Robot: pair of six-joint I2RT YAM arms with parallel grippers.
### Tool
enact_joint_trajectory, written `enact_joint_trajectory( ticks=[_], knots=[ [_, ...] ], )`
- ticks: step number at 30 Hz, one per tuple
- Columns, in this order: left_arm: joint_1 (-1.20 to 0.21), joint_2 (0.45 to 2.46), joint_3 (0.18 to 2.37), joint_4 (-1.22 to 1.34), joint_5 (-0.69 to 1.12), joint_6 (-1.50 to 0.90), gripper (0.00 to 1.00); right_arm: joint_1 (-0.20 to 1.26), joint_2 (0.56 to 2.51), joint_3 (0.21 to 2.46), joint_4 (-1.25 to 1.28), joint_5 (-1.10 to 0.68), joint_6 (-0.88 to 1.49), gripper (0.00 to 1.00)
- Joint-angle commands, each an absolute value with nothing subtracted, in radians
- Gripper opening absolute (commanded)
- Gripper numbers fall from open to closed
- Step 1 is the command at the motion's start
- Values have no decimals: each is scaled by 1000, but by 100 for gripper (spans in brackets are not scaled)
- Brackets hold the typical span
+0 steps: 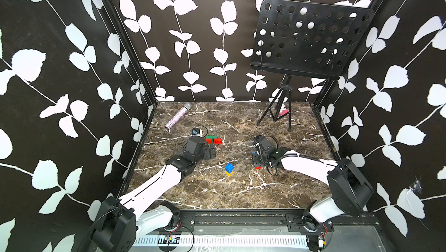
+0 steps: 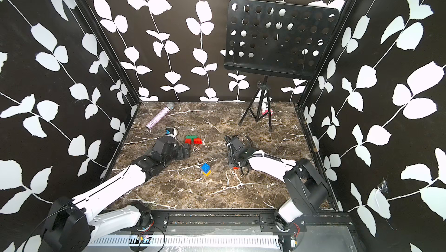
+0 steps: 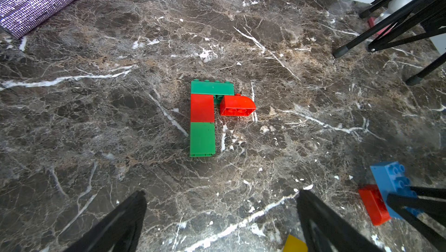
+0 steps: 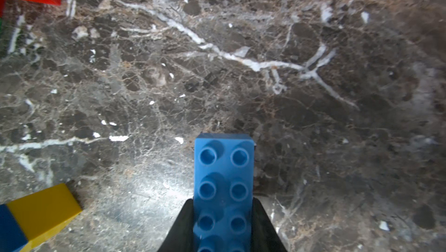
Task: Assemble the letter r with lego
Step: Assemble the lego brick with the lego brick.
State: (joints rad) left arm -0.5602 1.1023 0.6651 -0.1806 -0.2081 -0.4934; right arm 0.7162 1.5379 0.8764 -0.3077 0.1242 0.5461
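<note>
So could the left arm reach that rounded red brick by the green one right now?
Probably yes: the left gripper is open and pointed toward the rounded red brick, with only bare table between them.

Two arms: white shells, black joints, ribbed black cable.

The brown marble worktop carries a glittery microphone back left and a music stand's tripod back right. Mid-left, a dark green brick, red brick and light green brick lie flat, touching, a curved red brick just beside. A yellow brick sits centrally.
</note>
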Motion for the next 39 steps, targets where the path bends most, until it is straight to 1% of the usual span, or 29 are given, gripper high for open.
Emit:
enact_joint_trajectory(
  ticks=[1, 12, 22, 30, 39],
  knots=[
    [-555, 1098, 680, -176, -204, -484, 99, 719, 1547, 919, -317, 177, 521, 17],
    [-555, 1110, 678, -182, -212, -482, 99, 711, 1634, 938, -317, 143, 466, 18],
    [-555, 1120, 687, -187, -206, -478, 99, 711, 1647, 919, -304, 155, 459, 17],
    [-555, 1130, 697, -186, -201, -476, 99, 708, 1640, 949, -315, 158, 433, 17],
    [-555, 1138, 696, -193, -197, -474, 99, 708, 1657, 877, -279, 105, 491, 17]
  ],
)
